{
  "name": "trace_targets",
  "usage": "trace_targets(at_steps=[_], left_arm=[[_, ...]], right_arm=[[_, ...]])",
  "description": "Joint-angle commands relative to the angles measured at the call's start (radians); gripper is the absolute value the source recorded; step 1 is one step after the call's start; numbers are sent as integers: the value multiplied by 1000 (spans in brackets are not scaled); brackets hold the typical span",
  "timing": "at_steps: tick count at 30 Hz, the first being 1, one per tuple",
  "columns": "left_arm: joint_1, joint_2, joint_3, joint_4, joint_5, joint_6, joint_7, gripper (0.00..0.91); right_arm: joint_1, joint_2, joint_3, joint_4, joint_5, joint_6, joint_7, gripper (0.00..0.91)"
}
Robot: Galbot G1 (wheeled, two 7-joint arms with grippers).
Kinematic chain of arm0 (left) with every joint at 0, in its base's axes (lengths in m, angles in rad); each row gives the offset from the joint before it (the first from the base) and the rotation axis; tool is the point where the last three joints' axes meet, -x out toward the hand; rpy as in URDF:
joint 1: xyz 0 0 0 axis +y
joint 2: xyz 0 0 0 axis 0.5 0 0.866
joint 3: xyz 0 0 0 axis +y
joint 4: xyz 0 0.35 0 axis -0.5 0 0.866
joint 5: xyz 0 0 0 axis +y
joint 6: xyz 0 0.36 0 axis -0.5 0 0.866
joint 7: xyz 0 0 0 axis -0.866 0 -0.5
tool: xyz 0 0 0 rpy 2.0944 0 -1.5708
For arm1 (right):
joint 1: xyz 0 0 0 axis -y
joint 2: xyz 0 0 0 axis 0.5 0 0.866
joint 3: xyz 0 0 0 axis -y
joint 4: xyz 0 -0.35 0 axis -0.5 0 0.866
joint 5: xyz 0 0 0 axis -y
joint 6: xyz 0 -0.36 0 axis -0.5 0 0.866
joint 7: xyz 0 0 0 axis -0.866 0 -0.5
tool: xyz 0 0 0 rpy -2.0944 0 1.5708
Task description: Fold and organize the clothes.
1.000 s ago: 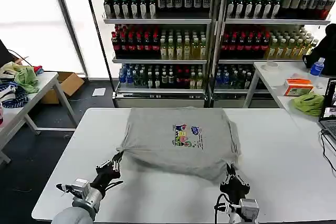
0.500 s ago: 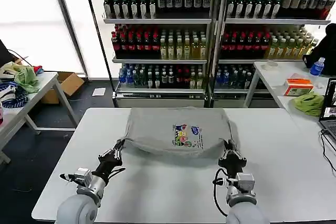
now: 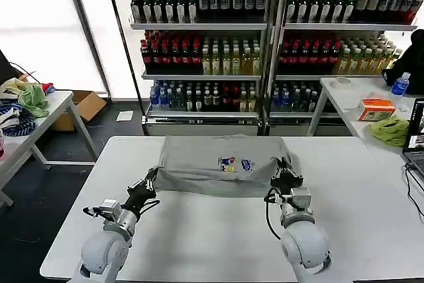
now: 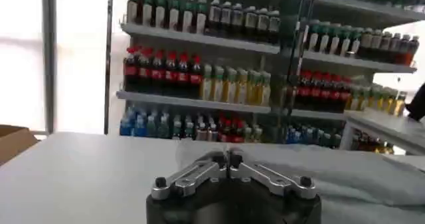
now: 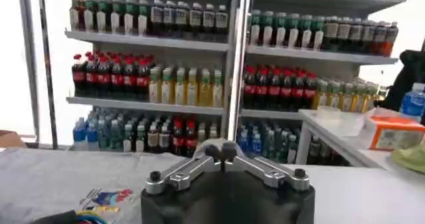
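- One light grey shirt (image 3: pixel 222 164) lay on the white surface (image 3: pixel 199 230), folded into a wide band with its long axis running left to right across the robot's front.
- Its multicoloured chest print (image 3: pixel 235 164) faced up, slightly right of the band's centre.
- The shirt occupied the far half of the surface; its far edge lay close to the surface's far edge, and its near edge ran between the two claws.
- Bare surface extended on the near side of the shirt and on both sides of it, giving open room there.
- The left claw (image 3: pixel 151 178) was closed on the near left corner of the shirt, with the left arm reaching forward low over the surface from the near left.
- The right claw (image 3: pixel 285 169) was closed on the near right corner of the shirt, with the right arm reaching forward from the near right.
- In the left wrist view, the left claw's fingertips (image 4: pixel 228 157) met in front of the grey fabric.
- In the right wrist view, the right claw's fingertips (image 5: pixel 224 148) met likewise, with the print (image 5: pixel 106 200) beside them.
- Shelves of bottles (image 3: pixel 265 44) stood beyond the surface.
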Motion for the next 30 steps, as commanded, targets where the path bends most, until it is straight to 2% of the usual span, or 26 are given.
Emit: trace_targets(at_steps=[1,3,4,5,6,7,8,12,14,16,17,18,19,20,26,30], left_arm=[[-83,7,14,122,1,33,-5,0],[-89,12,20,137,8,48,-5,10],[-90,15,23,142,14,56,-4,191],[-91,16,24,146,17,61,-4,413],[-94,18,28,152,19,70,-3,544],[-96,18,30,155,21,71,-3,816],[-98,17,30,158,21,72,-4,907],[-102,17,31,157,22,79,-9,907],[-100,20,31,149,21,81,-14,907],[-97,24,30,136,21,83,-25,907],[-96,24,30,133,20,84,-28,907],[-94,24,28,126,18,86,-34,907],[-90,24,27,118,18,88,-36,907],[-86,25,26,111,18,91,-38,907],[-54,32,20,72,27,104,-36,907],[-30,36,16,42,47,109,-36,907]], right_arm=[[121,-3,-4,-132,14,-33,-7,0],[116,3,-7,-147,11,-61,-11,0],[113,5,-9,-152,10,-67,-11,0],[110,7,-10,-156,10,-72,-11,10],[106,15,-11,-168,8,-86,-12,81],[103,22,-11,-177,7,-97,-10,393],[103,27,-11,-183,8,-102,-10,907],[111,49,-11,-211,15,-105,-2,907],[116,58,-11,-213,53,-99,17,907],[139,80,-11,-221,140,-66,113,907],[142,83,-11,-228,182,-58,113,907],[162,101,-7,-239,214,-41,192,907],[171,111,-8,-240,265,-12,227,907],[172,112,-8,-237,270,-10,240,907],[116,80,-7,-160,261,-46,231,907],[62,53,1,-106,217,-61,231,907]])
